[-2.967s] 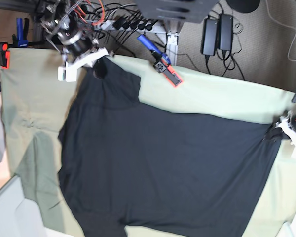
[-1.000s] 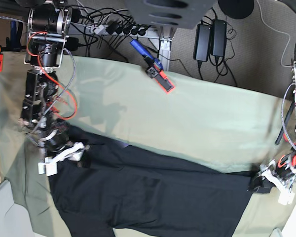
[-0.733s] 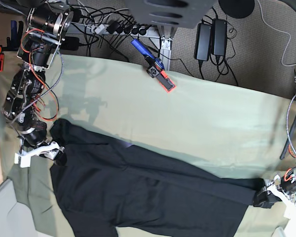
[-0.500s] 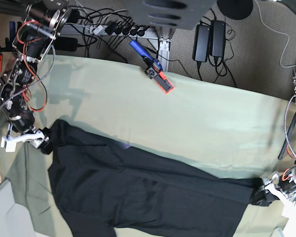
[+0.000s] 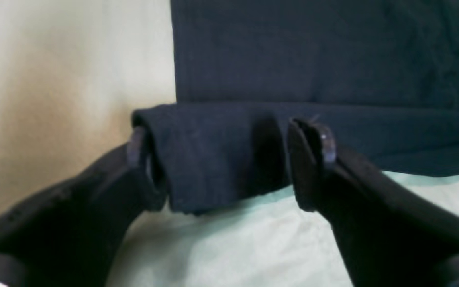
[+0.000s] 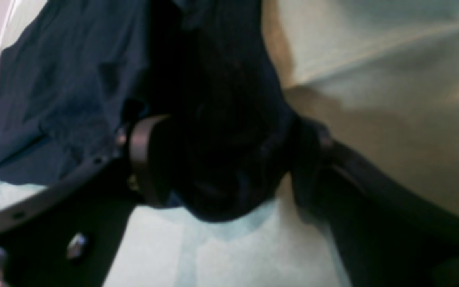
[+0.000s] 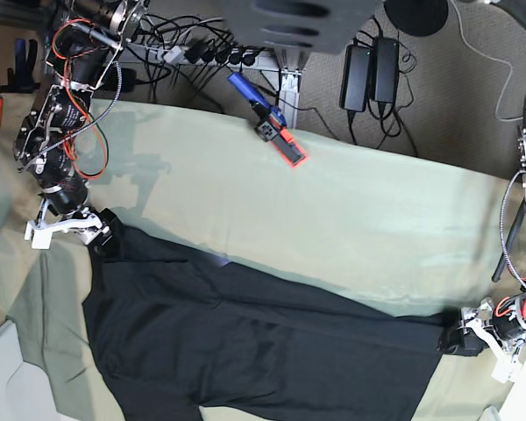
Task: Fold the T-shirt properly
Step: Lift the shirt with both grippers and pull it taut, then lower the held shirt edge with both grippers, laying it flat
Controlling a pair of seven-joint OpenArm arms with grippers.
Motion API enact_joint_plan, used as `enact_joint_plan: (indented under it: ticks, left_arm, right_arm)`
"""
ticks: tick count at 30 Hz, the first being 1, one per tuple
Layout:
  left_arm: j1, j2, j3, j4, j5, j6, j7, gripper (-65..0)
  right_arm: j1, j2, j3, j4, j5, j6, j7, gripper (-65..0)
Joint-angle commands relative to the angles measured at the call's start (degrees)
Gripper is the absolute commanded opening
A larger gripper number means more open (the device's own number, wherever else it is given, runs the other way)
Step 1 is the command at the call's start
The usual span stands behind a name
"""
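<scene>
The black T-shirt (image 7: pixel 263 351) lies folded on the pale green cloth (image 7: pixel 333 210), plain side up, filling the lower half of the base view. My right gripper (image 7: pixel 92 232) is at the shirt's upper left corner. In the right wrist view this gripper (image 6: pixel 221 159) has its jaws apart around a bunch of black fabric (image 6: pixel 62 79). My left gripper (image 7: pixel 469 338) is at the shirt's right end. In the left wrist view it (image 5: pixel 223 159) straddles a rolled fold of the shirt (image 5: pixel 313 48), jaws apart. The print is hidden.
A blue and orange clamp (image 7: pixel 267 118) lies at the cloth's far edge. Power bricks (image 7: pixel 368 61) and cables lie on the floor beyond. The bare green cloth spans the middle and far part of the table.
The shirt's far half has been drawn over toward the near side, making a fold. My right gripper swung out left with the corner, then back up a little. The left gripper moved toward the near side, then barely moved.
</scene>
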Motion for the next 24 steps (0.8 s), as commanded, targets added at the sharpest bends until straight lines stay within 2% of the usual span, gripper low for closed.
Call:
enact_joint_plan:
  ticks: [1, 3, 7, 11, 17, 24]
  left_arm:
    - [-1.73, -1.42, -0.37, 0.81, -0.85, -0.49, -1.03, -17.3]
    - [-1.73, -1.6, -0.39, 0.81, -0.94, -0.49, -1.03, -17.3]
    - [-1.73, -2.99, -0.39, 0.83, 3.85, 6.91, -0.83, -17.3]
    - [-1.73, -5.9, -0.39, 0.83, 5.31, 9.4, 0.35, -17.3]
    - [-1.73, -7.74, -0.39, 0.92, 3.5, 9.18, 0.26, -17.3]
    - [-1.9, -4.74, -0.39, 0.94, 0.63, 5.14, -1.07, -17.3]
  right_arm:
    - [0.76, 0.42, 0.13, 0.92, 0.81, 2.89, -0.15, -21.3]
    - [0.74, 0.39, 0.13, 0.92, 0.76, 2.91, -0.17, -21.3]
    - [0.74, 0.46, 0.13, 0.92, 0.35, 2.91, -0.2, -21.3]
    - [0.76, 0.44, 0.13, 0.92, 0.28, 2.91, -0.13, -21.3]
    - [0.76, 0.44, 0.13, 0.92, 0.39, 2.91, 0.02, -21.3]
    - [0.74, 0.44, 0.13, 0.92, 0.35, 2.95, 0.0, -21.3]
